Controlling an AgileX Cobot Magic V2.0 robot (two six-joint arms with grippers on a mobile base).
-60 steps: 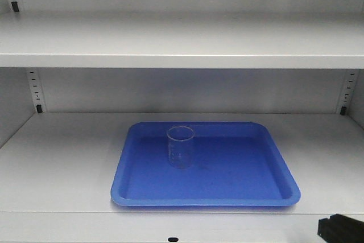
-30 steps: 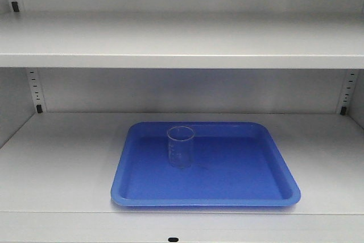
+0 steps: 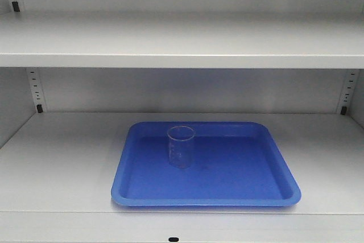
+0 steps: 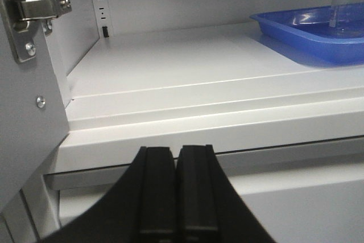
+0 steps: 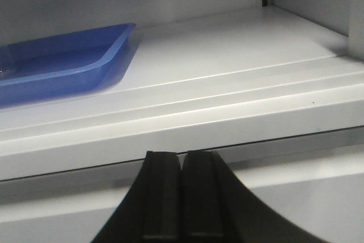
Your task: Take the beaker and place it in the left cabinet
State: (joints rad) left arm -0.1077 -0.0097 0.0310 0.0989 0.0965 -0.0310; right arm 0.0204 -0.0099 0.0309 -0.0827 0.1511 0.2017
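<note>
A small clear glass beaker (image 3: pixel 181 146) stands upright in the blue tray (image 3: pixel 256 189) on the lower shelf of the pale grey left cabinet (image 3: pixel 62 157). The left wrist view catches the same beaker (image 4: pixel 347 9) far right on the tray (image 4: pixel 296 41). My left gripper (image 4: pixel 176 155) hangs below the shelf's front edge, its jaws shut with nothing between them. My right gripper (image 5: pixel 182 157) is also below the shelf edge, shut and empty, with the tray (image 5: pixel 85 66) off to its upper left. Neither gripper appears in the front view.
An upper grey shelf (image 3: pixel 182 49) spans the cabinet above the tray. Notched rails (image 3: pixel 35 89) run up the back corners. A metal door hinge (image 4: pixel 34 12) sits on the cabinet's left wall. The shelf's front lip (image 5: pixel 187 123) lies just ahead of both grippers.
The black gripper part seen at the bottom right of the front view one second ago has left the frame. The beaker and tray have not moved.
</note>
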